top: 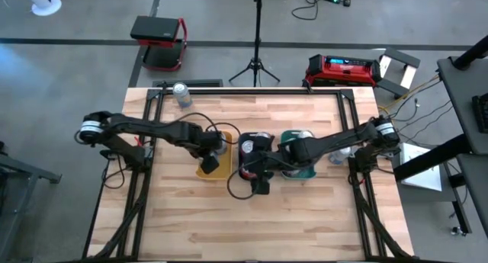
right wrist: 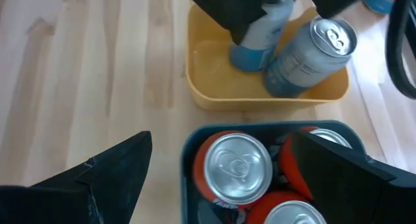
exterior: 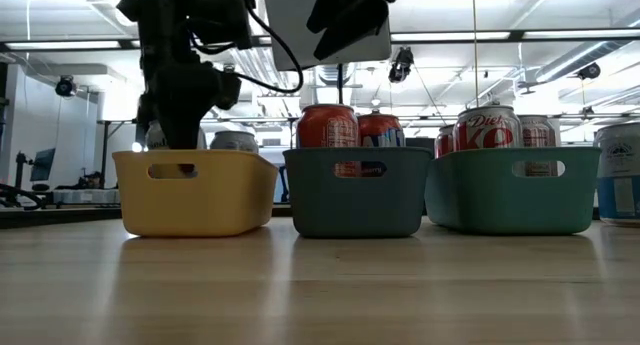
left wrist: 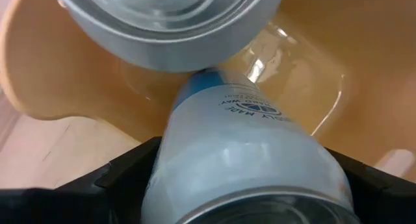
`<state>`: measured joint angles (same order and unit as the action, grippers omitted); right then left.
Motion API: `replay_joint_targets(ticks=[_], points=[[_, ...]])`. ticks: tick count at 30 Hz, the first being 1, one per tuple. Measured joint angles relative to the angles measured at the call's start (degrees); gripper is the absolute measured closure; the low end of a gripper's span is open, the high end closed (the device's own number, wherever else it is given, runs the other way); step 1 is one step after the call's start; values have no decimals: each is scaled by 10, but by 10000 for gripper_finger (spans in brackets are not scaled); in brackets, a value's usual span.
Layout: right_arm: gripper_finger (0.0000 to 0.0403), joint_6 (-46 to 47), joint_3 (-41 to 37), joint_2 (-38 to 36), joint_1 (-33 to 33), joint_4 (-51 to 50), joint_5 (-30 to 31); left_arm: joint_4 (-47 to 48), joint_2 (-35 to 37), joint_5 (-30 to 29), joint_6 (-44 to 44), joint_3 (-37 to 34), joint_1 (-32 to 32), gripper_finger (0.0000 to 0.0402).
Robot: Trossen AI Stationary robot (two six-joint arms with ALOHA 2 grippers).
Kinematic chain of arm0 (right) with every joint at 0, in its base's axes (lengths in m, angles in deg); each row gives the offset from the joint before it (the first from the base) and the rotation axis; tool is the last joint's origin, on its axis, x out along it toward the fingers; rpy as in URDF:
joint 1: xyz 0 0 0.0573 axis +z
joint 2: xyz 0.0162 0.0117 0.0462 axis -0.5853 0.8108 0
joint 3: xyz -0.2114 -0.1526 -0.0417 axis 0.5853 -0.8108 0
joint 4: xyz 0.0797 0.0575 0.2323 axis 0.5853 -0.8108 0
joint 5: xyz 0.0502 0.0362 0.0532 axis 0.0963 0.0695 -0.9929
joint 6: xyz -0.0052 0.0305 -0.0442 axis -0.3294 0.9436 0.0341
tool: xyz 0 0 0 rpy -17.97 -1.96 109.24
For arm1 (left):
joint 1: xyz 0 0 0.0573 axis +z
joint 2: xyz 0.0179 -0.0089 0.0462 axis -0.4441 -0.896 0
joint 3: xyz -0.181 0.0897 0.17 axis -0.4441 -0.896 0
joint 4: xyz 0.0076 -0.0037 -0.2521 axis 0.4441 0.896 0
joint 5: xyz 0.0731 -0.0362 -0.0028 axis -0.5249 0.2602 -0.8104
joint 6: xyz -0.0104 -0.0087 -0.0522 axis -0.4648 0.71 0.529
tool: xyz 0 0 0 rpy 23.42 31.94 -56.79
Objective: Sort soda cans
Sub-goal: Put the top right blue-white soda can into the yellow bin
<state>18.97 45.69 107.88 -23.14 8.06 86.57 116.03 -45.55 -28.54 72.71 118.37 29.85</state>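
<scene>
Pale wooden bench (top: 305,210): the left end effector (left wrist: 244,185), pinching a white-and-blue soda can (left wrist: 247,159), lowers it into the yellow plastic tray (right wrist: 214,97). Next, probably release. The right end effector (right wrist: 214,178), spread, hovers nearby.

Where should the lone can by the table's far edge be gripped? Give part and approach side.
Grip the lone can around its round body, just below the silver top, probably coming straight down from above: it stands upright, top facing up, with no other can beside it to block the fingers.
</scene>
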Motion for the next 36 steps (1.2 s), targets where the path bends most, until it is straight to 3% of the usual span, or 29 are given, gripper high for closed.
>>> replay_joint_targets(ticks=[31, 36], points=[[39, -7, -1, 0, 18, 0, -2, -6, -7, 7, -2, 1, -1, 81], [39, -11, -1, 0, 18, 0, -2, -5, -7, 11, 0, 0, -1, 63]])
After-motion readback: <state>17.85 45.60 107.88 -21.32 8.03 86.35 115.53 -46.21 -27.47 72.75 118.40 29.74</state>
